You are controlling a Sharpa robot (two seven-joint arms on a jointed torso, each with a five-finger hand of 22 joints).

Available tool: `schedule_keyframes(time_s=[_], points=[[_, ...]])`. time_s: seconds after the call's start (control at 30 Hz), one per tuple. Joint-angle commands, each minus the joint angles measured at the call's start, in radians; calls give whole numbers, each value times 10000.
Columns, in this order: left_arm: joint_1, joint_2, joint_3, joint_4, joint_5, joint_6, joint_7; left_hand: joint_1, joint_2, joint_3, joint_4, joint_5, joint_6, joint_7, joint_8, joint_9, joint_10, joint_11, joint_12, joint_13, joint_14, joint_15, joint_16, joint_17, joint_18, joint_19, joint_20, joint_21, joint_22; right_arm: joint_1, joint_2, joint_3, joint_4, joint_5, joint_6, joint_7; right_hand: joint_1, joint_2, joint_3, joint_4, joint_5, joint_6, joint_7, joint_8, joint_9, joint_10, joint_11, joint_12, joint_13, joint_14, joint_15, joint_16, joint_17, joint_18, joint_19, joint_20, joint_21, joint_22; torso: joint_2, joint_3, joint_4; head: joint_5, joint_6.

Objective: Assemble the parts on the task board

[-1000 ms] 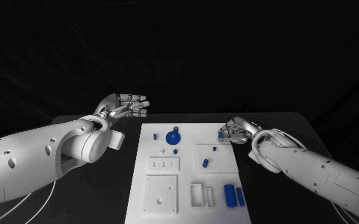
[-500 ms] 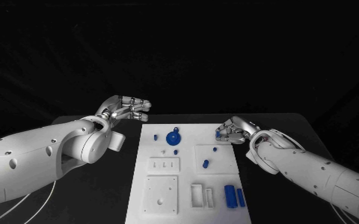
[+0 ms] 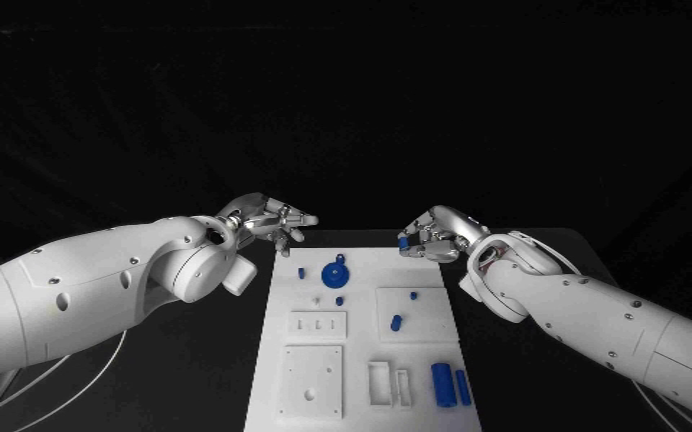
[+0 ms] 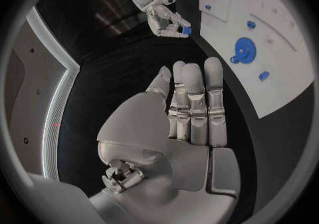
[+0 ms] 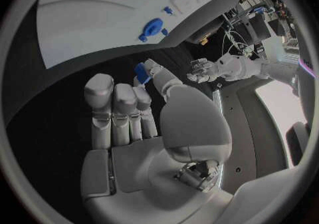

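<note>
**Right hand carries a blue part above the board's far edge**

Right hand pinches a small blue part between thumb and a fingertip, hovering over the far right corner of the white task board; the wrist view shows the same part at the fingertips. Left hand holds nothing, fingers loosely apart, just off the board's far left corner. On the board: a round blue wheel, small blue pegs near it, two blue cylinders at the near right.

Doing it well, likely: keep the pinch firm and the part upright, line it over its seat before lowering, come down slow. Which seat it fits I cannot tell. Risk: part slips or tilts in such a light pinch.
</note>
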Motion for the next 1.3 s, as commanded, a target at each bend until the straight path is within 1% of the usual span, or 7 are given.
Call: schedule_keyframes(time_s=[0.03,0.17,0.3,0.5,0.67,0.93,1.3], points=[[134,222,10,-114,-761,938,-1566,-156,-18,-50,59,-30,21,-12,0,14,472,-80,339,228,-20,-89,359,143,0,-147,-41,393,406,71,159,-4,226,-567,347,-878,29,-120,141,44,-70,-11,22,29,36,10,-14,26,23,31,-24,21,16,4,423,-43,-11,983,-220,20,-24,108,-44],[313,586,-1,-359,-960,1295,-2275,-401,-97,-115,231,-33,350,-130,20,162,451,-133,614,462,-41,-132,753,238,42,-305,-64,683,826,129,470,-39,411,-729,398,-1250,0,-222,264,152,62,-28,22,33,41,13,-17,32,32,36,-21,31,34,22,427,-37,-34,977,-345,43,-41,219,-73],[389,888,-21,-590,-1073,1477,-2733,-675,-180,-130,307,-6,947,-363,84,837,425,-257,1207,920,-98,-225,1319,473,12,-371,-145,880,1135,149,763,-84,543,-802,379,-1484,-7,-257,341,181,260,-74,38,34,38,-5,-13,5,17,30,-21,8,20,36,428,-36,-50,974,-413,73,-52,262,-112],[427,1295,-52,-878,-1260,1583,-3275,-1278,-594,197,736,-37,873,-541,34,3760,361,-353,1358,1975,-332,-284,1809,542,-18,-505,-147,921,1715,163,1183,-155,676,-882,346,-1766,-31,-292,435,209,364,-117,50,30,38,-2,-17,13,27,35,-18,4,22,47,440,-31,-34,978,-480,105,-86,289,-176],[431,1486,-89,-967,-1479,1535,-3567,-1521,-979,547,1162,-15,738,-523,16,4940,337,-294,1282,2371,-395,-240,1911,458,-7,-503,-170,771,2007,175,1383,-200,705,-901,316,-1857,-46,-305,468,217,369,-142,57,29,37,-11,-17,4,24,38,-17,1,22,56,441,-29,-45,975,-506,116,-90,305,-211],[430,1679,-152,-1011,-1934,1335,-3939,-1540,-1514,953,1748,-30,632,-487,7,5173,324,-259,1068,2604,-476,-210,1951,276,-15,-445,-138,406,2464,187,1551,-226,752,-914,297,-1933,-50,-305,485,222,379,-148,58,32,39,-18,-18,3,26,40,-17,2,23,62,446,-26,-41,976,-471,103,-96,297,-205],[426,1851,-244,-1066,-2420,1176,-4120,-1517,-1520,942,1723,-35,584,-472,4,5201,309,-246,1027,2615,-507,-199,1942,242,-19,-449,-127,319,2555,189,1674,-231,824,-938,400,-1989,-71,-316,494,235,461,-145,56,35,43,3,-20,30,45,46,-18,6,27,60,464,-26,29,992,-457,85,-95,261,-247]])
